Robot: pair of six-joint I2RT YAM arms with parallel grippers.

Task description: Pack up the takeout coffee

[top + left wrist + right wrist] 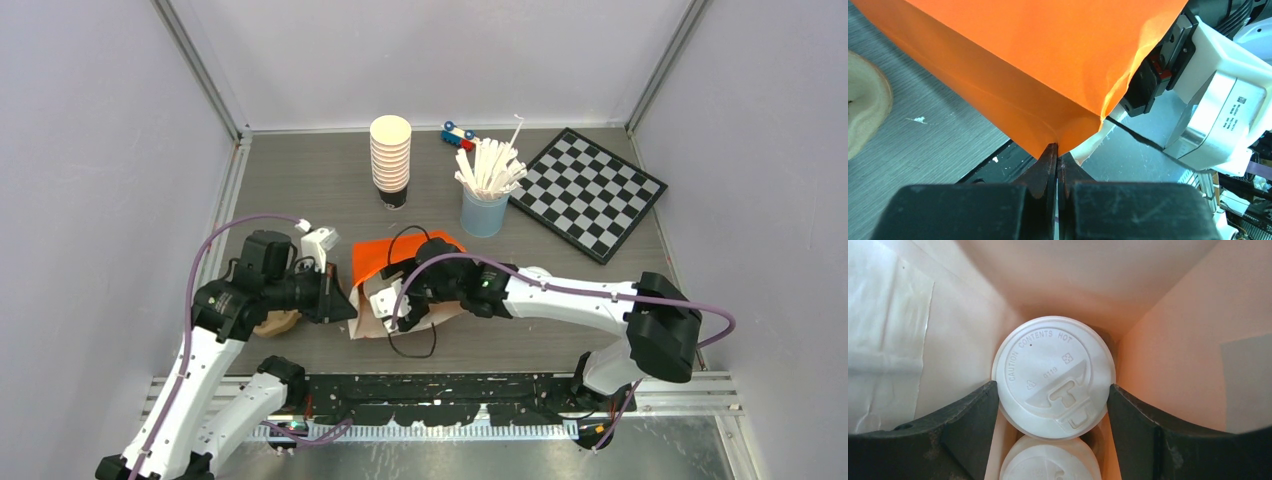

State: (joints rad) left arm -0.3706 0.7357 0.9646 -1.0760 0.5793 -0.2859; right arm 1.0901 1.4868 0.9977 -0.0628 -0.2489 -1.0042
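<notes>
An orange paper bag (385, 255) lies on the table with its mouth toward the arms. My left gripper (345, 305) is shut on the bag's edge, and the left wrist view shows the tips (1057, 150) pinching the orange paper (1038, 60). My right gripper (400, 312) reaches into the bag's mouth. In the right wrist view it (1052, 385) is closed around a white lidded coffee cup (1053, 370), with both fingers against the lid's sides between the bag's inner walls (1168, 340). A second lidded cup (1048, 462) sits just beneath it in that view, partly cut off.
A tall stack of lidless cream cups (390, 155) and a light-blue cup of white sticks (485, 210) stand behind the bag. A checkerboard (590, 190) lies back right, with a small toy car (458, 135) beside it. A tan object (275, 323) lies under my left arm.
</notes>
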